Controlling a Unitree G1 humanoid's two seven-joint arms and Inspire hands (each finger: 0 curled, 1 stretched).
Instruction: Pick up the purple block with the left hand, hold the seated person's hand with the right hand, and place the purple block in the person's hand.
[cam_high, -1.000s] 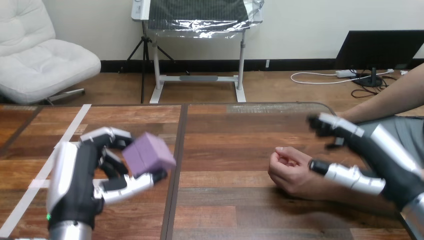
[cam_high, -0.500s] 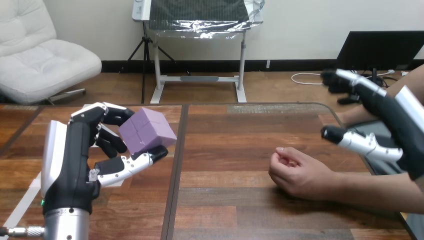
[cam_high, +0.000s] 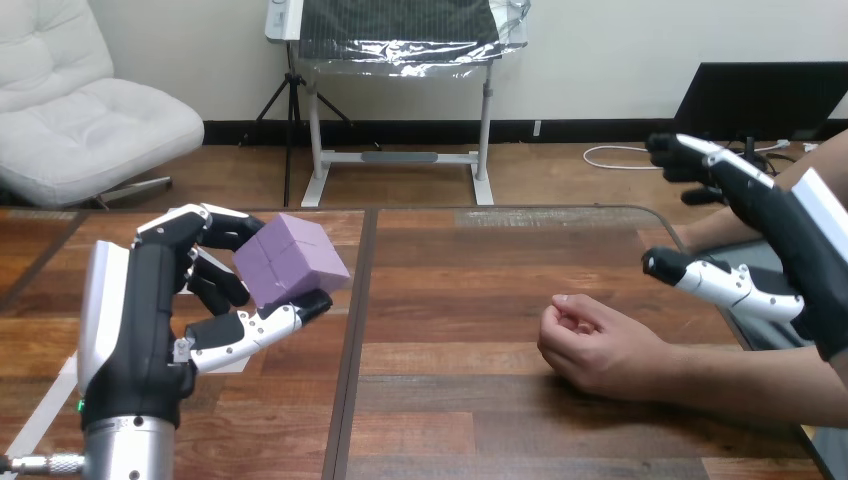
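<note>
My left hand (cam_high: 140, 320) is raised above the table's left half, its fingers and thumb curled round the purple block (cam_high: 291, 260). The person's hand (cam_high: 590, 345) rests on the table at the right of centre, loosely curled, with the forearm running off to the right. My right hand (cam_high: 775, 250) hangs above and to the right of that forearm, fingers straight and thumb spread, apart from the person's hand.
The wooden table (cam_high: 480, 280) has a dark seam down its middle and a white tape line (cam_high: 120, 290) on its left part. The table's far edge runs just behind my hands.
My left hand has lifted the purple block higher. My right hand rose higher and now hangs above the person's forearm, apart from it. The person's hand stayed put.
</note>
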